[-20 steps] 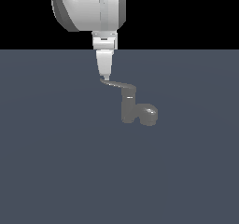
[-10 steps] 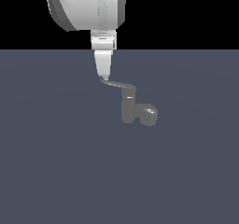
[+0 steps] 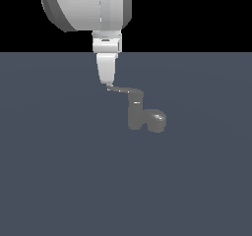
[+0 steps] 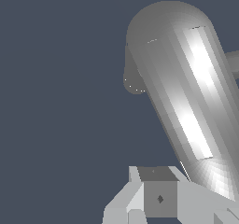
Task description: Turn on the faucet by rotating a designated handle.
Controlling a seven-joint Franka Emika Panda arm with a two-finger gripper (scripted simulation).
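One lever is being met at its tip by the gripper (image 3: 109, 84) above the grey floor; the turn is judged barely begun, most rotation remaining. The handle (image 3: 125, 90) is being held roughly level, pointing to the exterior view's left from the faucet (image 3: 140, 115) near mid-scene. Whether the jaws are spread cannot be told.

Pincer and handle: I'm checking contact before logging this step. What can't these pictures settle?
- Exterior view: pincer meets the handle tip; fingers too small, so open or shut is unclear.
- Wrist view: faucet fills the frame, cut off at the edge; fingertips at the bottom of the frame.
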